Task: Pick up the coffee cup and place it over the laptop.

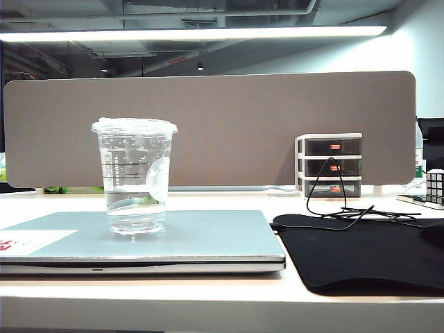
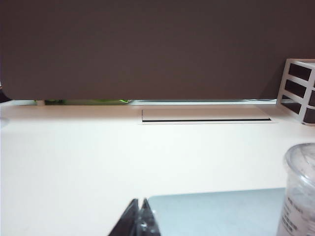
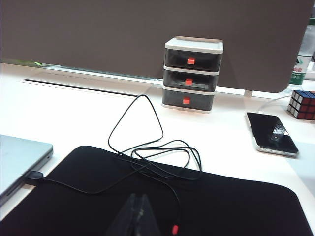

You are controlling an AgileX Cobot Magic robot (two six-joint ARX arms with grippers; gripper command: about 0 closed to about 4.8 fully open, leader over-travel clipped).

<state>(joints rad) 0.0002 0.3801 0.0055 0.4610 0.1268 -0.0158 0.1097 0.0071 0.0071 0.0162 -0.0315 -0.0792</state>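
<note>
The cup (image 1: 134,177) stands upright on the closed laptop (image 1: 208,239), left on the desk (image 1: 208,305). A mat (image 1: 361,253) lies right of the laptop, with drawers (image 1: 330,165) behind it.

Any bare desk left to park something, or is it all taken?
Free: white desk between laptop and divider; laptop lid right of the coffee cup; mouse mat near side. Crowded: cable loops ahead of the drawer unit; phone, cube beyond. Left gripper and right gripper shut, empty.
</note>
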